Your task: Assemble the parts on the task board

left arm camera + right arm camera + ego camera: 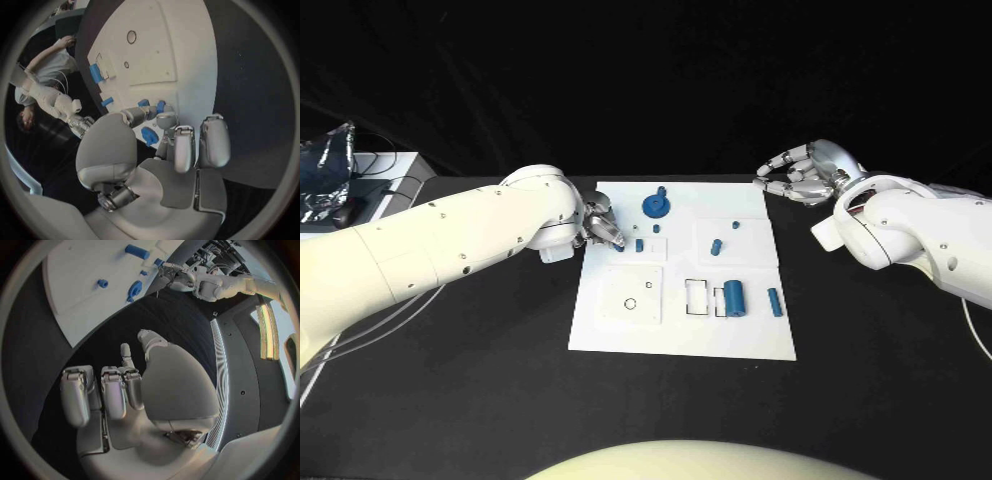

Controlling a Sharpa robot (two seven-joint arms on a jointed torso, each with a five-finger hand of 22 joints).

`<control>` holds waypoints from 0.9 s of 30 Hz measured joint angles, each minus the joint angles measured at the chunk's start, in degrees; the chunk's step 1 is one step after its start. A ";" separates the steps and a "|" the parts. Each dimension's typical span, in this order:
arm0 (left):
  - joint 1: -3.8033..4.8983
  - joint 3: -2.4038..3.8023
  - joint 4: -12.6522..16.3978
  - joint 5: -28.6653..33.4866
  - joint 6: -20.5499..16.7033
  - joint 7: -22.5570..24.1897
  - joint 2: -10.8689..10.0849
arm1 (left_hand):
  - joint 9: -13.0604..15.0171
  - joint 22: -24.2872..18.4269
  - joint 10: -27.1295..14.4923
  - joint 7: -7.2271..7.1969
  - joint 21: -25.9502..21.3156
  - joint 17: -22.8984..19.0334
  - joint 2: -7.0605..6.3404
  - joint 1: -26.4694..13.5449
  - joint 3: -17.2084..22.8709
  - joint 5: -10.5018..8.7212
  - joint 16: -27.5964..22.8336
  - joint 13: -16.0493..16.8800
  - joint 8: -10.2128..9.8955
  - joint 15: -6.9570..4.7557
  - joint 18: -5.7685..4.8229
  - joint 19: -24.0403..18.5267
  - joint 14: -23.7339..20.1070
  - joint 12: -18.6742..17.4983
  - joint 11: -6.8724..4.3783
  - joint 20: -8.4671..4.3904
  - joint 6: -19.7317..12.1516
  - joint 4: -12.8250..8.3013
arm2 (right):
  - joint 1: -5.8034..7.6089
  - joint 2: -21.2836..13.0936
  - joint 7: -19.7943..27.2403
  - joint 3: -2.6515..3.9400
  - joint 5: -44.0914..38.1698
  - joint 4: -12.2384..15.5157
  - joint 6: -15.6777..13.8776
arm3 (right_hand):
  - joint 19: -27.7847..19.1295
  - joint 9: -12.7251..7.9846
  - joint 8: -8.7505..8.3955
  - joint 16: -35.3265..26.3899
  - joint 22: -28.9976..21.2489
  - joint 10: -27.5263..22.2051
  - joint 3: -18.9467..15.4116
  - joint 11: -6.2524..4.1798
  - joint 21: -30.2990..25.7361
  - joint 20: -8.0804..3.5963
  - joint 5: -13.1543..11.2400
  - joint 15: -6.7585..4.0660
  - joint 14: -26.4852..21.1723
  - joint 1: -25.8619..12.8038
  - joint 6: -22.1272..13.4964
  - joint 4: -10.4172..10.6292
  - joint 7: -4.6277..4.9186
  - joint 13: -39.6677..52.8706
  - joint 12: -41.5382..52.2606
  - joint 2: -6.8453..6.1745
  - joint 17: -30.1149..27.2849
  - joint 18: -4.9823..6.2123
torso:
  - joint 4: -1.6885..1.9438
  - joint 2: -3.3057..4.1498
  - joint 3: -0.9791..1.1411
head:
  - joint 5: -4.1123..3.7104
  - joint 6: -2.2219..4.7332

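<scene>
Seating a small blue part on the task board; left hand pinches it. Right hand curled, holding nothing, off the board. Next: align, press down.

This looks like a robotics lab or test cell, not a home or shop. A black tabletop stands against a black curtain backdrop, which shuts off the surroundings like a staged recording booth. On the tabletop lies a white task board with outlined slots and small blue parts, a bench-test fixture, not a household item. At the far left edge of the tabletop sit a silvery anti-static bag and a white box, with cables trailing beside it, as on an electronics workbench.
</scene>
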 measured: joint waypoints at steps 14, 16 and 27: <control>0.01 0.00 -0.16 -0.02 0.32 -0.06 0.11 | 0.00 -0.01 0.00 0.19 0.00 -0.01 0.00 0.00 0.00 0.00 0.00 -0.01 0.00 0.00 0.00 0.00 0.00 0.00 0.02 0.00 0.20 0.00 | 0.00 -0.04 0.00 0.00 0.00 0.04 0.01 | 0.00 -0.01 0.00 0.00 -0.01 0.00 0.00 0.00 0.00 0.00 0.00 0.00 0.00 0.00 0.00 0.00 0.00 0.04 0.00 0.00 0.00 0.00 | -0.02 -0.03 0.03 | 0.01 0.02; 0.02 0.00 -0.19 -0.02 0.35 -0.06 0.14 | 0.00 -0.01 0.00 0.19 0.00 -0.01 0.00 0.00 0.00 0.00 0.00 -0.01 0.00 0.00 0.00 0.00 0.00 0.00 0.02 0.00 0.20 0.00 | 0.00 -0.05 0.00 0.00 0.00 0.06 0.01 | 0.00 0.00 0.00 0.00 -0.01 0.00 0.00 0.00 0.00 0.00 0.00 0.00 0.00 0.00 0.00 0.00 0.00 0.04 0.00 0.00 0.00 0.00 | -0.02 -0.03 0.04 | -0.03 0.06; 0.03 0.01 -0.40 0.03 0.37 -0.01 0.25 | 0.00 -0.15 0.33 0.11 0.00 -0.01 0.78 -0.78 0.18 -0.66 0.00 0.00 -0.02 0.00 0.00 0.00 0.00 0.05 -0.14 0.00 0.48 0.17 | 0.00 -0.14 0.00 0.00 0.00 0.14 0.00 | 0.00 0.12 0.00 0.00 -0.01 0.00 0.00 0.00 -0.21 0.00 -0.25 0.00 0.00 0.00 0.01 0.00 0.00 0.03 0.00 0.00 0.00 0.00 | -0.01 -0.02 -0.03 | -0.09 0.01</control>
